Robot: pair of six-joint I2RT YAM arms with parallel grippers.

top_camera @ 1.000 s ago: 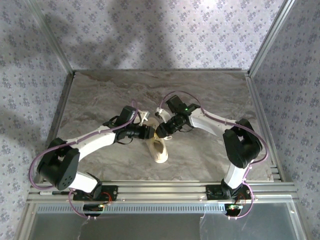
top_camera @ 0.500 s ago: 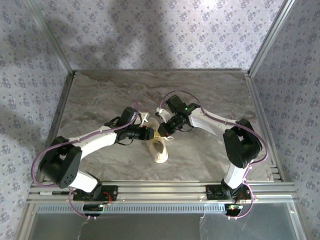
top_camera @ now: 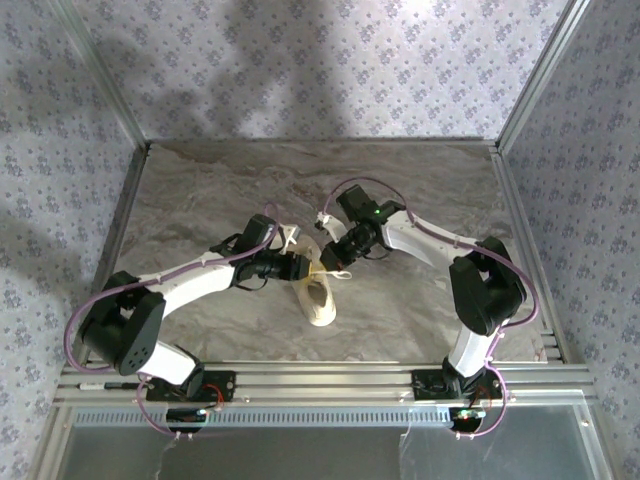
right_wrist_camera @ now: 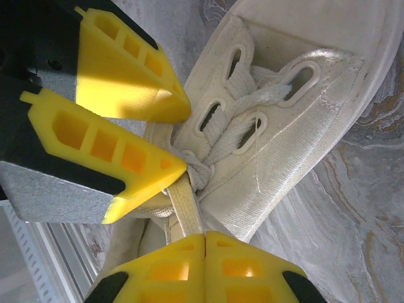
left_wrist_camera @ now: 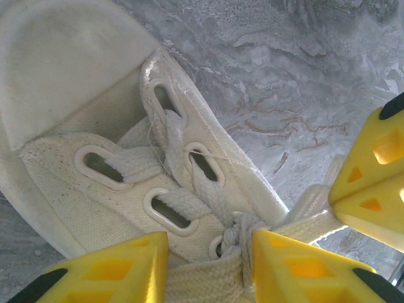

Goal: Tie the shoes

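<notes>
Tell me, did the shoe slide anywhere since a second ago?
No. The shoe lies in the same spot, just as far from the front rail as before.

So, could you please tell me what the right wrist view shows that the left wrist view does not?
The right wrist view adds the black and grey body of the left claw, the ribbed metal rail at the table edge, and the right claw shut on a flat white lace. The left wrist view adds bunched white lace held between the left claw's yellow fingers. Both share the cream canvas low-top sneaker, its oval eyelets, the knot and the grey marbled tabletop.
</notes>
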